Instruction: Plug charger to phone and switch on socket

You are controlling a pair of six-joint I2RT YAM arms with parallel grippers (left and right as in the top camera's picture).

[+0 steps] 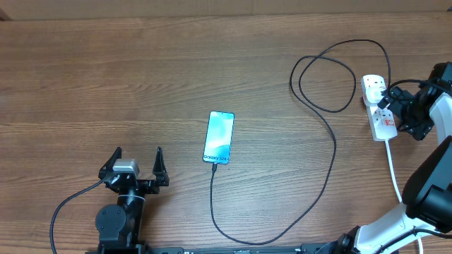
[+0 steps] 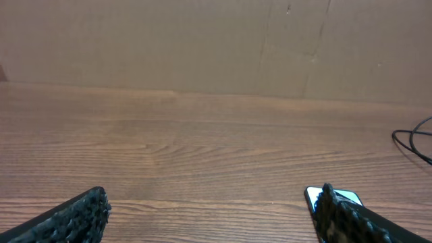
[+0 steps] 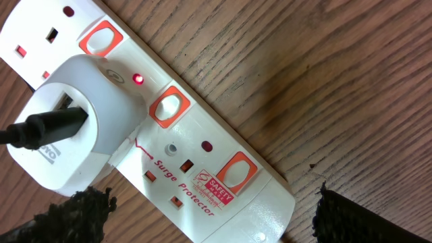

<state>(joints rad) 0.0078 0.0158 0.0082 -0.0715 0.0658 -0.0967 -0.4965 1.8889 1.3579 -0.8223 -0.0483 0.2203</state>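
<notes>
My left gripper [image 1: 138,152] hangs with its jaws apart over grainy brown wood table [image 1: 106,70], near the phone [image 1: 219,137], a slim flat rectangle with a glossy teal screen. The charger [image 1: 332,152], a thin black cable, meets the phone's lower edge, loops across the boards and enters a rounded white adapter [image 3: 74,131] on the socket [image 3: 202,162], smooth white plastic with red-framed switches and one small red light [image 3: 138,79] glowing. My right gripper [image 1: 399,111] spreads rough black fingers [image 3: 74,216] either side of it
</notes>
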